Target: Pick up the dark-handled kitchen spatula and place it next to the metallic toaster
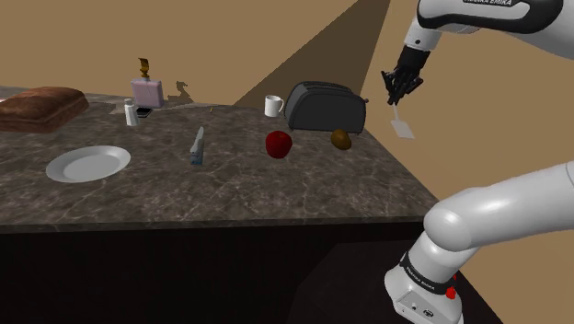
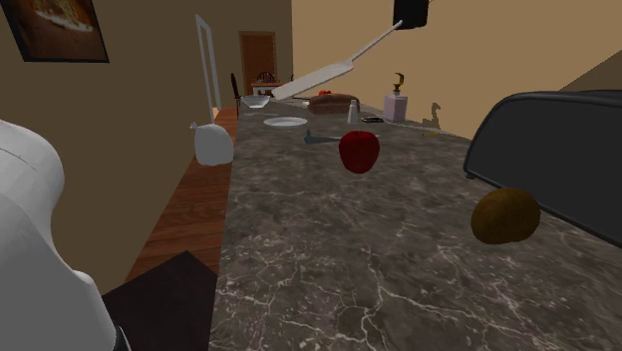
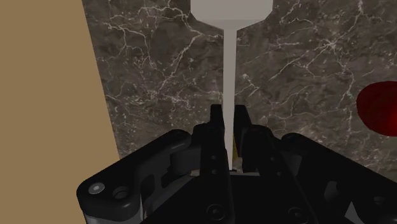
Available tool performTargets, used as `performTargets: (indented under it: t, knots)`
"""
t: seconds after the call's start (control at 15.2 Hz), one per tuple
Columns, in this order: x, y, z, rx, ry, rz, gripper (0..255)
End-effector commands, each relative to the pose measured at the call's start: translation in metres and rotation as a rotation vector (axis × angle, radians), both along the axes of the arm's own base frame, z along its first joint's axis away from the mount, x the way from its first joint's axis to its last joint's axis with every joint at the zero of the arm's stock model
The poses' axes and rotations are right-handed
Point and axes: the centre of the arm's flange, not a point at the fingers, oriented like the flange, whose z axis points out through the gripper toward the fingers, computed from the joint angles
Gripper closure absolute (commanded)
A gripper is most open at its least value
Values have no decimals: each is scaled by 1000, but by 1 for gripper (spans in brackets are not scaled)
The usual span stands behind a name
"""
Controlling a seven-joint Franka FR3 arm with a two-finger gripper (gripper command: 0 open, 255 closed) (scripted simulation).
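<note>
Pincer clamped tight on the spatula, gripping its thin pale shaft from both sides. Handle end hidden inside the grip. What shows of the spatula is pale grey, shaft and blade alike.

Spatula is off the table, held in the air, blade end pointing away from the pincer and downward. Shoulder view: it hangs to the right of the toaster, apart from it, near the table's end, blade at about the toaster's height. Second exterior view: it slants high over the far part of the table, touching nothing.

Toaster dark grey, standing on the table. A brown fruit lies just in front of it, and a red apple sits near the fruit. White mug just beside the toaster on the shoulder view's left. Further that way lie a knife and a white plate, well apart from the toaster
</note>
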Motion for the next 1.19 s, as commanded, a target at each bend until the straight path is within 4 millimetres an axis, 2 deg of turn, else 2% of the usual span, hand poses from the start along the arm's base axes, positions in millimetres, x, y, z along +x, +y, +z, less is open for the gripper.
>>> performTargets:
  t: [0.0,0.92,0.99,1.12]
  knots:
    - [3,-28,-2,-1,0,0,255]
    - [49,-208,-1,-1,0,0,255]
    - [50,-214,-1,-1,0,0,255]
    - [50,-214,-12,-1,0,0,255]
